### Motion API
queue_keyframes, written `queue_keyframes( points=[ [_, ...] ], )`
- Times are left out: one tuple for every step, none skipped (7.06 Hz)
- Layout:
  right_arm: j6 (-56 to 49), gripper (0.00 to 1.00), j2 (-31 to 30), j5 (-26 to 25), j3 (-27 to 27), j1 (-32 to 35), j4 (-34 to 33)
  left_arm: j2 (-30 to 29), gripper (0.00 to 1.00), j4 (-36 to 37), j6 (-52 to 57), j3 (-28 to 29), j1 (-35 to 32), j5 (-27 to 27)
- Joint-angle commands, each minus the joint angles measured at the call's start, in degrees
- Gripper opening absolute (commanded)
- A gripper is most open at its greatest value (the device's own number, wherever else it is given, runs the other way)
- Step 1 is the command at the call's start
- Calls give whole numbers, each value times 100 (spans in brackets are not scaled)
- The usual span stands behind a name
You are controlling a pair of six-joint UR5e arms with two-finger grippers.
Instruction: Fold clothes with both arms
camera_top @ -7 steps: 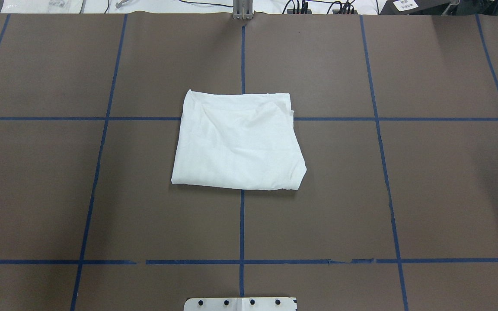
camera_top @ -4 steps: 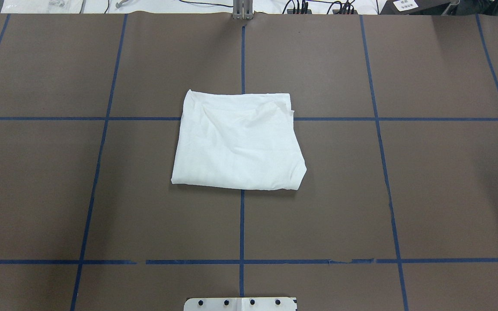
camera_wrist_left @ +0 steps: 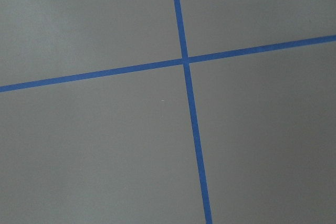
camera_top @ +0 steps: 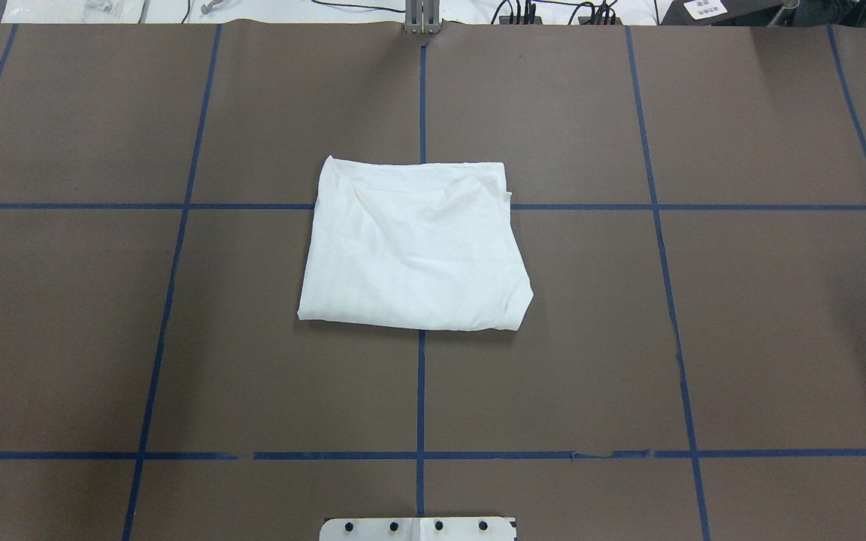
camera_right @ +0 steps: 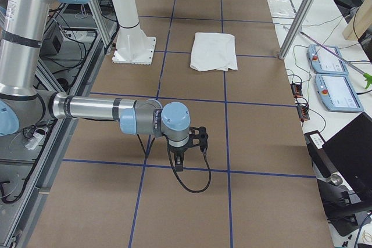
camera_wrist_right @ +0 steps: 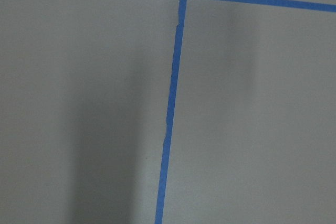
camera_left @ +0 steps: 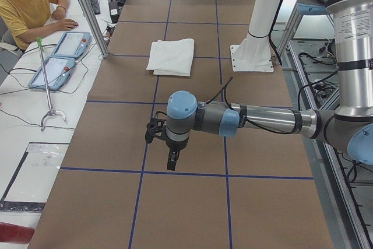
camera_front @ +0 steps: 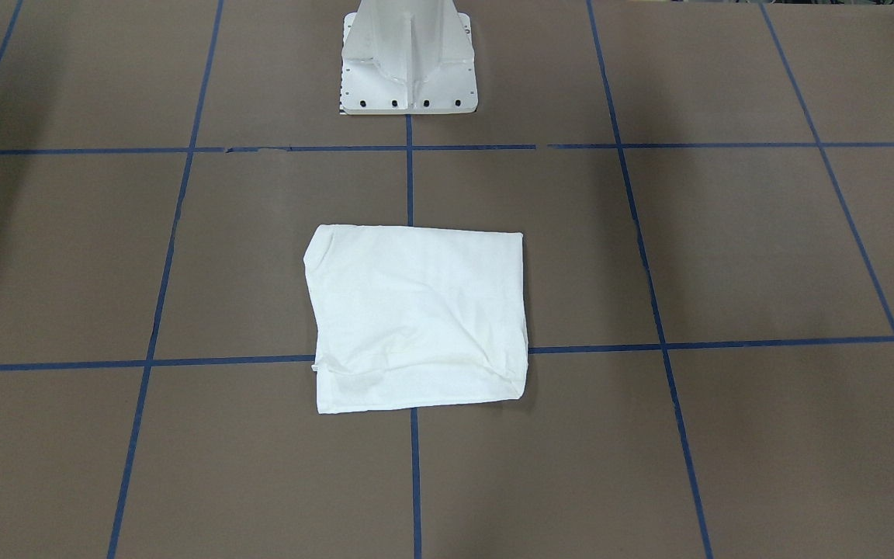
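Firstly, the front-facing view looks steeply down on a wide desk covered with brown paper (camera_front: 726, 233), which lines of blue tape (camera_front: 408, 178) divide in big squares. A white folded long-sleeved T-shirt (camera_front: 416, 318) lies flat near the middle as a rough rectangle with soft wrinkles, and it covers the crossing of two tape lines. A white metal pedestal (camera_front: 408, 62) stands at the robot's edge of the desk, apart from the shirt.

Then, from overhead, the shirt lies in the centre, and its edge nearest to the robot is a little wider than its far edge. Only the bolted base plate of the pedestal shows at the bottom. Behind the far edge of the desk, some black cables (camera_top: 523, 11) lie on a white surface.

From the left end, the silver-grey left arm (camera_left: 262, 119) with light blue joint caps stretches low and level over the desk. The left fingers (camera_left: 171, 161), black, point straight down above the paper near a tape line, well apart from the shirt. Whether they are wide or narrow, I cannot tell. A person in a yellow shirt (camera_left: 26, 4) sits at a white side table beside two light blue handheld screens (camera_left: 71, 44).

From the right end, the silver-grey right arm (camera_right: 93, 108) has a similar level pose. The right fingers (camera_right: 179, 164) point down close to a tape line, also well apart from the shirt, and their opening I cannot tell either.

Both wrist views show only brown paper and a crossing of blue tape.
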Motion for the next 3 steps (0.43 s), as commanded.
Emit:
queue_keyframes(
  points=[
    [0,100,0,0,0,0,0,-4,100,-1,1,-2,0,0],
    [0,100,0,0,-17,0,0,-4,100,-1,1,-2,0,0],
    [0,100,0,0,-26,0,0,-4,100,-1,1,-10,0,-9]
  ],
)
